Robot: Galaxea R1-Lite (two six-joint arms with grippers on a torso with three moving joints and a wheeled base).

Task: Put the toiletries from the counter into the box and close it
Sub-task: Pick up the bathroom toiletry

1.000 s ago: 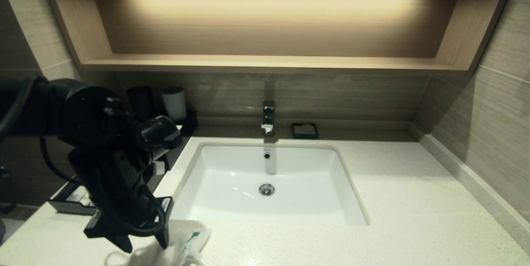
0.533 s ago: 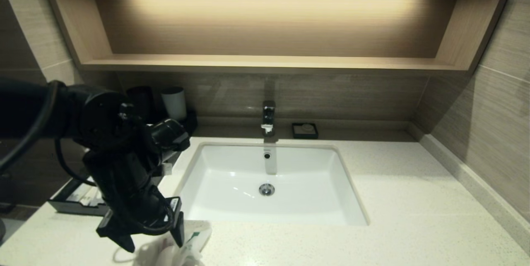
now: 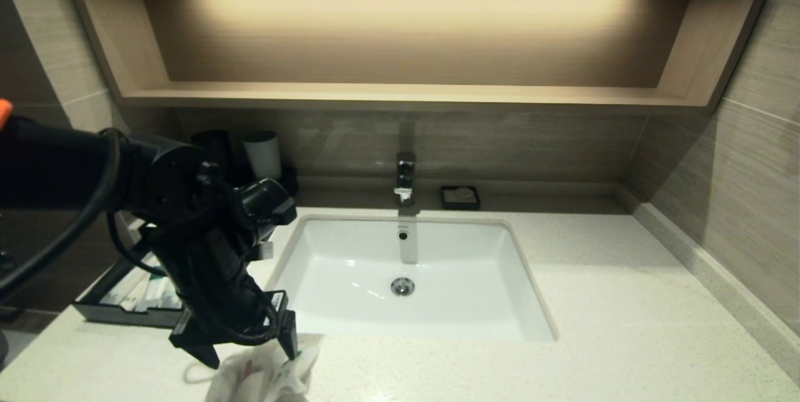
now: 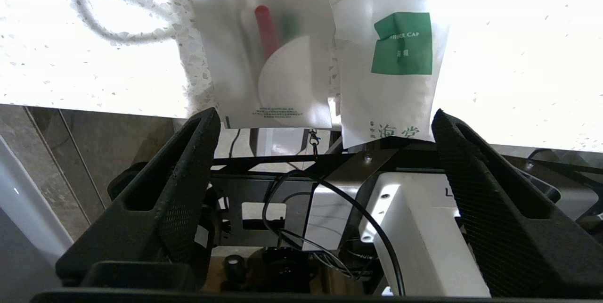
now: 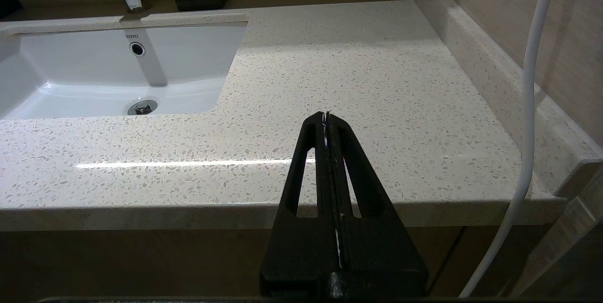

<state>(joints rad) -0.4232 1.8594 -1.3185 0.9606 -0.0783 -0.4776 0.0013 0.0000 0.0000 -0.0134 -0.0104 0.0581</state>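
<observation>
**Two packets left at the counter's front edge, left gripper poised above them**

Two plastic-wrapped packets lie side by side on the speckled counter (image 3: pixel 594 302), at its front edge just forward of the sink's (image 3: pixel 350 246) left corner: a frosted pouch (image 4: pixel 264 58) showing a red stick and a white disc inside, and a shower cap packet (image 4: pixel 391 58) with a green label. A thin white loop (image 4: pixel 118 15) lies on the stone beside the pouch. The left gripper (image 3: pixel 250 352) hangs directly over the pair with its jaws spread wide and nothing between them. In the wrist view, both packets sit in the gap ahead of the fingertips, their long axes running along the gripper's reach, so a pinch would close across their short width. The near ends of both overhang the counter edge.

The box (image 3: pixel 100 311) stands at the counter's far left, its black drawer pulled open, with several pale packets inside; their number cannot be counted. The left arm is plainly nearer to packets and box alike. The right gripper (image 5: pixel 326 119) idles off the counter's right front, fingers pressed together and holding nothing.
</observation>
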